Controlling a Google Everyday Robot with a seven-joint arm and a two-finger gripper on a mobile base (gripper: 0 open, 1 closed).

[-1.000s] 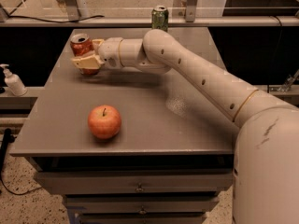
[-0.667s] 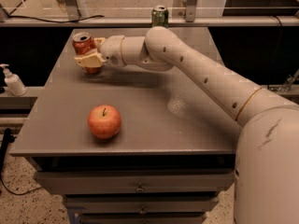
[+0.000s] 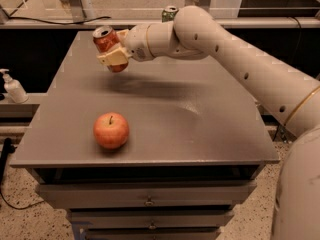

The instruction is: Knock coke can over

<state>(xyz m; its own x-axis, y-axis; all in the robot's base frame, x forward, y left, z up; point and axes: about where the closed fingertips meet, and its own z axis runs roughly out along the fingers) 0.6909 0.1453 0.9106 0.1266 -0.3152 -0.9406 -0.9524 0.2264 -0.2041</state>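
You see the gripper (image 3: 114, 55) over the far left of the counter (image 3: 210, 134), fingers clamped on the tilted coke can (image 3: 105, 38)

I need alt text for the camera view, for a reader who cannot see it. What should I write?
A white robot arm reaches across a grey table, its gripper shut on a tilted coke can near the far left corner. An apple sits near the front edge; a green can stands at the far edge behind the arm.
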